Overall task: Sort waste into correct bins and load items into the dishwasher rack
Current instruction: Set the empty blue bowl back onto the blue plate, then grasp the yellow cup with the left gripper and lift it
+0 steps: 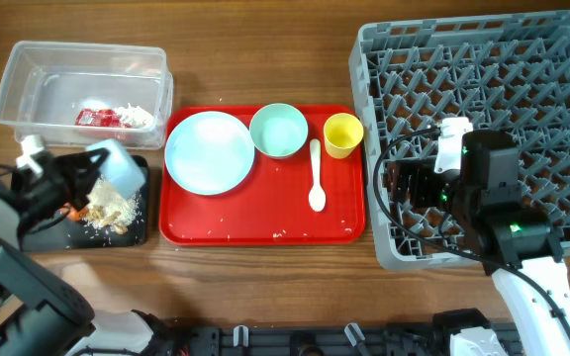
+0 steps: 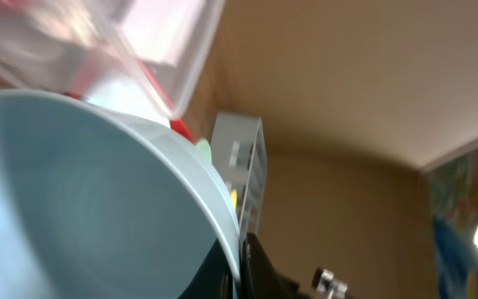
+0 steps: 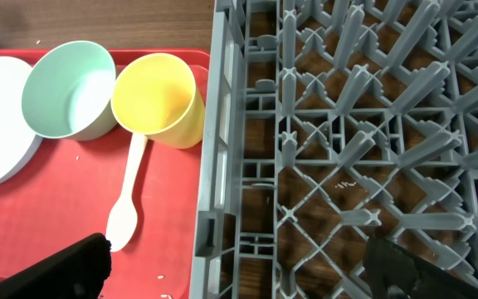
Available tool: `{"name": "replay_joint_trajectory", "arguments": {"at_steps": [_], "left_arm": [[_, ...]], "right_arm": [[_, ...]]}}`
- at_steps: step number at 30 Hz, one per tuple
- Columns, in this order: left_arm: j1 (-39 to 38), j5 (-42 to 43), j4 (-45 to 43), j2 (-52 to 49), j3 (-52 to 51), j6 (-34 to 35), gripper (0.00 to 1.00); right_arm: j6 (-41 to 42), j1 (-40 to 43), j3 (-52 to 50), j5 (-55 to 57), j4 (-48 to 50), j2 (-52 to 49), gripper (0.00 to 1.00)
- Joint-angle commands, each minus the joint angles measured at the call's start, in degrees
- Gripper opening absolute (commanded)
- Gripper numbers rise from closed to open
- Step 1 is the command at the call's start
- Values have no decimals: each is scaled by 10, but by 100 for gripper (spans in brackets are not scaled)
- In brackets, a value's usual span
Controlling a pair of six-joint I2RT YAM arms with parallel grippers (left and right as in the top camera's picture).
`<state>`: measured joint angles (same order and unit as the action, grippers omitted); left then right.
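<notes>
Item: light blue cup (image 1: 119,164), at the left side of the table (image 1: 265,277), tipped steeply over the black tray (image 1: 139,229), its rim pinched between the left fingers (image 2: 260,270). Risks: the thin rim hold may slip and drop the cup onto the scraps (image 1: 112,210) and carrot (image 1: 70,211); loose grains could scatter past the shallow tray wall. Condition: interior smooth and pale, apparently emptied, though the wrist view is blurred. Middle: red tray (image 1: 265,213) carrying 4 items awaiting loading. Right: right fingers (image 3: 65,267) spread wide and holding nothing, over the left edge of the rack (image 1: 522,59); a snag on the pegs is possible.
</notes>
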<state>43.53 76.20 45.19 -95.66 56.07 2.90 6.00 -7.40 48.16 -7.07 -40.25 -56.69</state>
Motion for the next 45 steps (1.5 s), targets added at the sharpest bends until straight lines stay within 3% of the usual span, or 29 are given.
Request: {"name": "replay_joint_trajectory", "arguments": {"at_steps": [1,6,8,11,14,17,18,19,21,26,30,36,43,44,45], "left_arm": [[-121,-58,-5,53,23,-24,4],[-382,-325,-133,84,56,40,4],[-475,-507,-137,75,56,68,4],[-564,-611,-139,44,56,68,4],[-607,-660,-142,10,56,68,4],[-619,-671,-144,-16,56,73,8],[-619,-671,-142,-16,56,72,14],[-619,-671,-141,-15,56,72,38],[-619,-661,-120,-10,61,72,51],[-645,-636,-39,0,181,66,56],[-690,-636,-136,-5,212,66,64],[-751,-636,-247,-59,212,81,61],[-779,-636,-281,-157,212,81,61],[-780,-636,-281,-163,212,81,59],[-781,-636,-276,-173,212,81,50]], "right_arm": [[6,-1,10,-3,1,-2,100],[10,-1,10,-3,3,-2,100],[17,-1,10,-3,0,-2,100],[17,-1,10,-3,2,-2,100],[19,-1,10,-3,2,-2,100],[19,-1,10,-3,1,-2,100],[19,-1,10,-3,1,-2,100],[19,-1,10,-2,1,-2,100],[19,-1,10,-3,1,-2,100],[51,-1,10,39,31,2,100],[77,7,11,136,26,8,100],[105,116,11,113,-5,8,100],[105,124,11,109,-10,7,100],[105,124,11,109,-10,7,100],[105,124,11,109,-10,7,100]]}}
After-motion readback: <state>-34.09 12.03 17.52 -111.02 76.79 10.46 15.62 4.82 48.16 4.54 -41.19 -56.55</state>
